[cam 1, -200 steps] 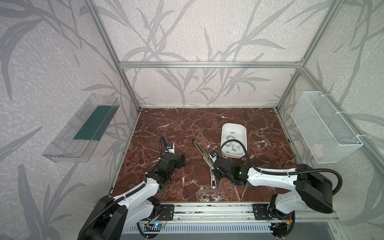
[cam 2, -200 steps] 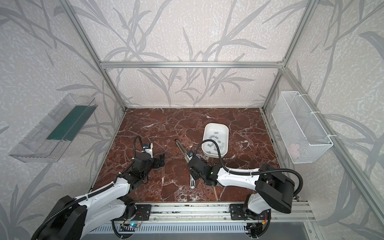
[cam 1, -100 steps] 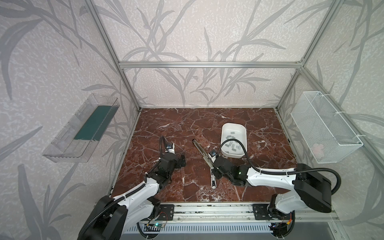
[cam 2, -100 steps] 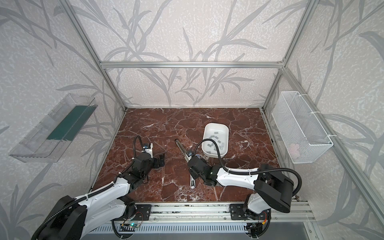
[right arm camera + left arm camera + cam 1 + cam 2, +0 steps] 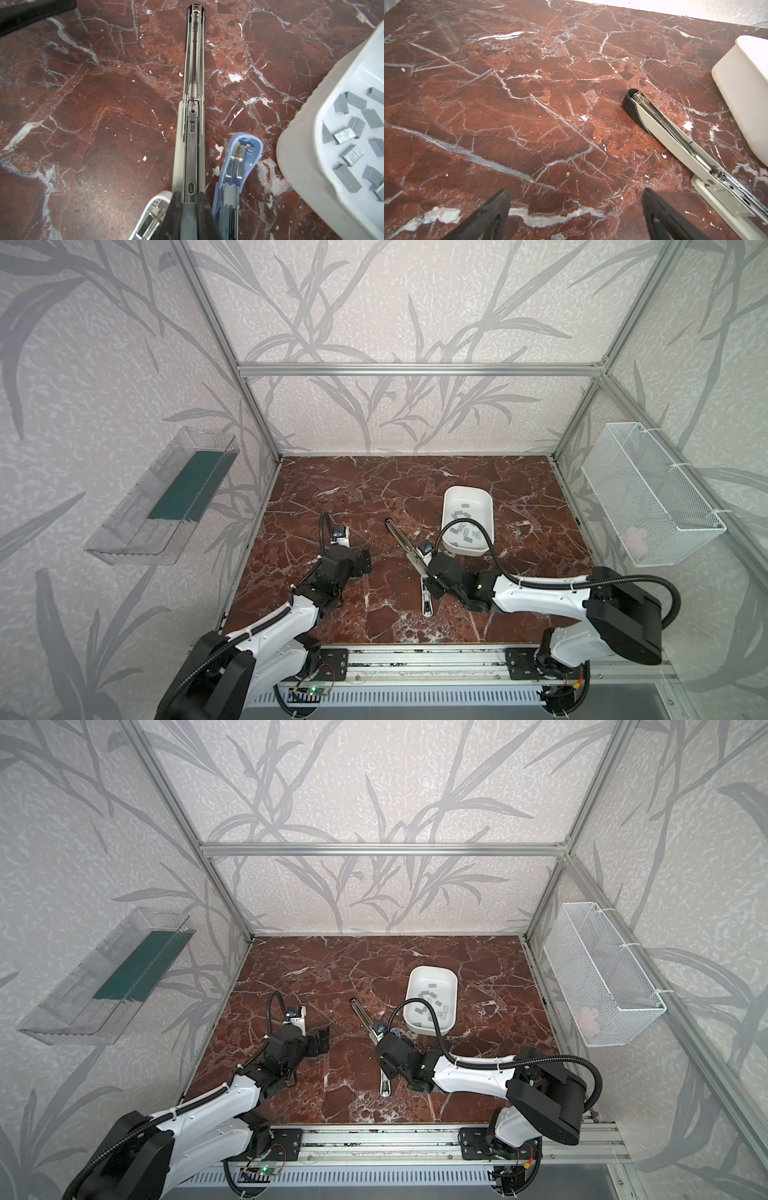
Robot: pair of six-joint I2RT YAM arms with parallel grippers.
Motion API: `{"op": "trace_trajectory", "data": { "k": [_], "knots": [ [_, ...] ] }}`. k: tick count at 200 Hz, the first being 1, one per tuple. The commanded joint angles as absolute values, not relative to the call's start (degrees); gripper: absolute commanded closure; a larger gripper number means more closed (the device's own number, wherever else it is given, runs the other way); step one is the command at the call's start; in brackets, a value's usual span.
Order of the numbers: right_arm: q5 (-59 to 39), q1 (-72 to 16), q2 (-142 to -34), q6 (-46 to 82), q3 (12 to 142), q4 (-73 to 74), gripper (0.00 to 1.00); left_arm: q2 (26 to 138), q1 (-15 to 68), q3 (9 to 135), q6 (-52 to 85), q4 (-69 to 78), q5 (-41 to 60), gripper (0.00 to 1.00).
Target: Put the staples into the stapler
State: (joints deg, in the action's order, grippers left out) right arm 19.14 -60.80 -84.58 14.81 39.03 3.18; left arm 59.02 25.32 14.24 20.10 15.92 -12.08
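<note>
A long beige stapler (image 5: 192,133) lies opened flat on the marble, its magazine channel facing up; it shows in both top views (image 5: 401,537) and in the left wrist view (image 5: 675,135). My right gripper (image 5: 190,204) hovers right over that channel, its fingers close together with a flat grey strip of staples between them. More staples (image 5: 351,153) lie loose in the white tray (image 5: 301,166) beside it (image 5: 465,526). My left gripper (image 5: 576,197) is open and empty, low over bare marble left of the stapler (image 5: 365,562).
A small blue stapler (image 5: 239,166) and a small white stapler (image 5: 151,218) lie open on either side of my right fingers. On the left wall hangs a clear bin (image 5: 166,497). A wire basket (image 5: 648,493) hangs on the right wall.
</note>
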Motion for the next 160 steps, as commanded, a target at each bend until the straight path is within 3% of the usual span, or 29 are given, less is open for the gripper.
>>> {"op": "trace_trajectory", "data": {
  "k": [1,160],
  "knots": [
    [20.0,-60.6,-85.0,14.4,38.7,3.9,1.00,59.0,24.9,15.7,20.6,16.1,-12.3,0.01],
    [19.7,-60.6,-84.9,15.3,37.9,3.6,1.00,59.2,24.9,15.9,20.6,16.1,-12.3,0.01]
  ]
}}
